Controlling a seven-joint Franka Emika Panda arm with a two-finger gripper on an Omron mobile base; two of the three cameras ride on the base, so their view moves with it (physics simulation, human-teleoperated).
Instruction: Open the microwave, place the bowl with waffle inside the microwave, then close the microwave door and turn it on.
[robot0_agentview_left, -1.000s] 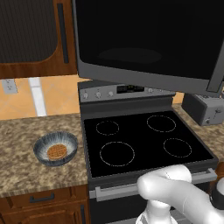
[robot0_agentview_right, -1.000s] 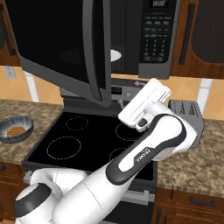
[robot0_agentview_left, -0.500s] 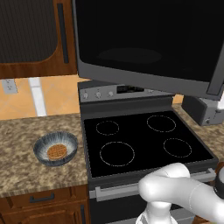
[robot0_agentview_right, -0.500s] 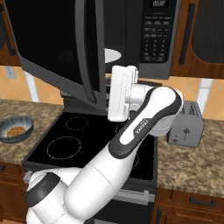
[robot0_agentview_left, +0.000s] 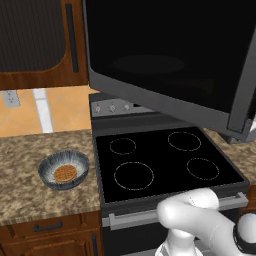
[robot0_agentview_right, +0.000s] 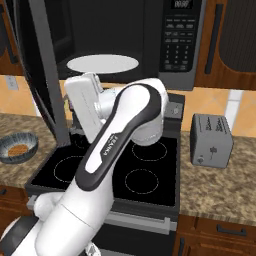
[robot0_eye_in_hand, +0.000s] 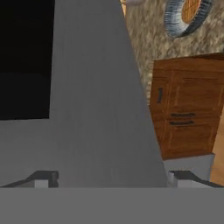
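The microwave (robot0_agentview_right: 150, 30) hangs over the stove with its cavity and white turntable (robot0_agentview_right: 102, 63) exposed. The microwave door (robot0_agentview_left: 165, 60) stands swung out to the left; its grey edge (robot0_agentview_right: 47, 75) faces the right base camera. My gripper (robot0_eye_in_hand: 113, 177) is open, fingertips (robot0_eye_in_hand: 46, 177) wide apart, with the door's grey frame (robot0_eye_in_hand: 96, 109) close in front and nothing between them. The arm's wrist (robot0_agentview_right: 82, 102) sits just right of the door's edge. The blue-grey bowl (robot0_agentview_left: 64, 170) rests on the left counter, holding the waffle (robot0_agentview_left: 65, 173); bowl (robot0_agentview_right: 18, 147) and bowl (robot0_eye_in_hand: 186, 15) again.
The black stove top (robot0_agentview_left: 160, 160) lies below the microwave. A grey toaster (robot0_agentview_right: 211, 140) stands on the right counter. The button panel (robot0_agentview_right: 180, 45) is at the microwave's right edge. Wooden drawers (robot0_eye_in_hand: 188, 113) sit under the granite counter (robot0_agentview_left: 30, 200).
The arm swung left from above the stove's right side to the door's edge. The microwave door has swung wider open. The bowl has not moved.
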